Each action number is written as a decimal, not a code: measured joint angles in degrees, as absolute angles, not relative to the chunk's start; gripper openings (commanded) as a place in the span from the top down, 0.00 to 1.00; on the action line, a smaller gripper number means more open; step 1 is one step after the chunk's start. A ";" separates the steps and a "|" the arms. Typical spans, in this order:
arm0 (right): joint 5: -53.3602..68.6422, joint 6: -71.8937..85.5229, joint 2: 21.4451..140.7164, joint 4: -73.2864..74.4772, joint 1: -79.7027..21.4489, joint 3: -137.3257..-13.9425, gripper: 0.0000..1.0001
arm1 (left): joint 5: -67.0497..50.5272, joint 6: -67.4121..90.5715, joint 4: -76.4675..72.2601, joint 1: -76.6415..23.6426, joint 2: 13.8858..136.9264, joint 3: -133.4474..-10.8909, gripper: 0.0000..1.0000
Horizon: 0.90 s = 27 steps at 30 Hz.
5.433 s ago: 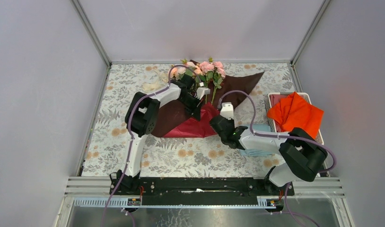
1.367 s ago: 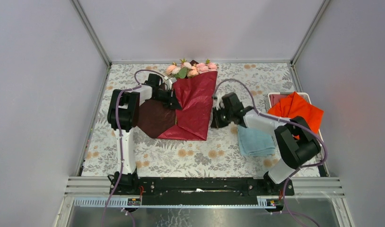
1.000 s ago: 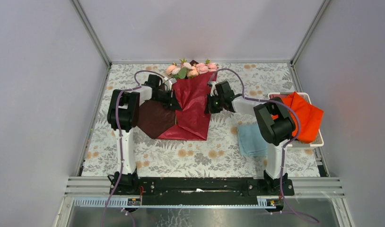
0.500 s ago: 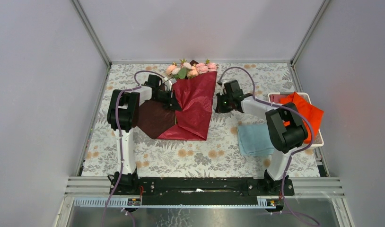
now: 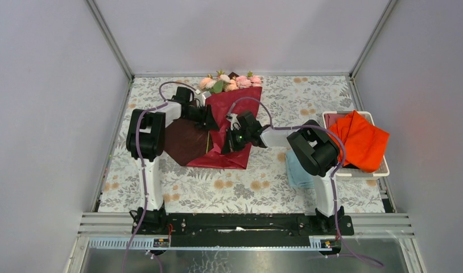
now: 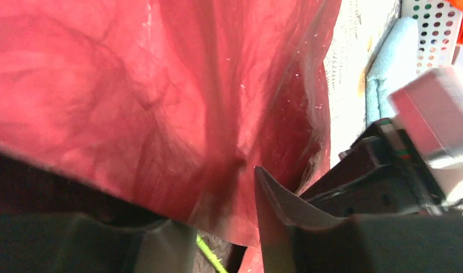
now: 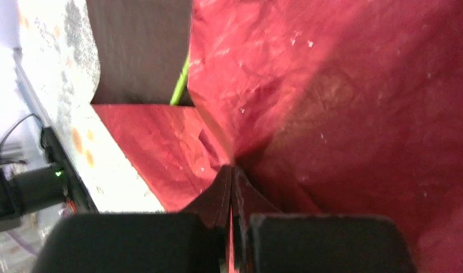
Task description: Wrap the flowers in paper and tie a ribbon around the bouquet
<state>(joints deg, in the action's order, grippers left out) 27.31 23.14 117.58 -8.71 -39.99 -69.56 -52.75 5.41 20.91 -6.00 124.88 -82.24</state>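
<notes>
Paper (image 5: 240,102), folded crimson over the flowers (image 5: 229,84), lies by the tabletop's (image 5: 309,96) far edge, long axis near-to-far, blooms far. Left hand (image 5: 209,119), jaws parted, flanks its left fold; right hand (image 5: 229,142), jaws closed, presses mid-sheet.

Paper (image 5: 236,116) lay at the middle of the table (image 5: 178,185), flowers (image 5: 229,84) jutted past its far end, left gripper (image 5: 210,121) at its left edge, right gripper (image 5: 228,144) over its near part, folded cloth (image 5: 294,170) lay to the right, tray (image 5: 354,173) farther right held a heaped cloth (image 5: 363,139).
</notes>
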 measured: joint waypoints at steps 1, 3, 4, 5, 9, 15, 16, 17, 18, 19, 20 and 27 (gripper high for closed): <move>28.45 24.84 119.04 -9.32 -39.79 -69.30 1.00 | -52.01 5.21 21.17 -5.96 124.11 -82.24 0.47; 29.50 25.82 119.55 -10.50 -39.33 -69.08 1.00 | -50.39 4.32 22.63 -5.85 122.04 -82.24 0.40; 29.52 26.30 119.55 -11.00 -39.31 -68.79 1.00 | -49.54 3.81 23.81 -5.69 120.53 -82.24 0.36; 29.52 26.61 119.55 -11.29 -39.27 -68.62 1.00 | -48.86 3.14 24.60 -5.45 119.17 -82.17 0.31; 29.45 27.42 119.39 -12.75 -39.24 -67.77 1.00 | -44.99 0.43 26.74 -1.43 109.34 -78.54 0.16; 29.32 27.73 118.89 -15.05 -39.24 -66.19 1.00 | -34.74 -3.25 27.46 13.23 100.75 -71.59 0.02; 29.26 27.70 118.85 -15.29 -39.27 -66.04 1.00 | -32.47 -3.88 27.46 15.73 100.90 -70.24 0.01; 29.21 27.70 118.78 -15.55 -39.27 -65.89 1.00 | -30.37 -4.51 27.59 17.85 101.21 -68.71 0.01; 29.17 27.66 118.76 -15.73 -39.27 -65.78 1.00 | -28.67 -4.99 27.94 19.35 101.58 -67.31 0.01; 29.15 27.66 118.72 -15.79 -39.27 -65.69 1.00 | -27.33 -5.34 28.25 20.21 101.95 -66.26 0.01; 29.15 27.59 118.69 -15.79 -39.27 -65.69 1.00 | -26.22 -5.78 28.49 20.78 102.37 -65.28 0.02; 29.04 26.87 118.50 -16.08 -39.27 -65.36 1.00 | -27.18 -7.22 28.80 20.78 104.79 -65.32 0.09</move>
<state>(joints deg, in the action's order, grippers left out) 29.04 26.87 118.50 -16.08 -39.27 -65.36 -27.18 -7.22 28.80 20.78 104.79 -65.32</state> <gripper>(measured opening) 0.011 0.942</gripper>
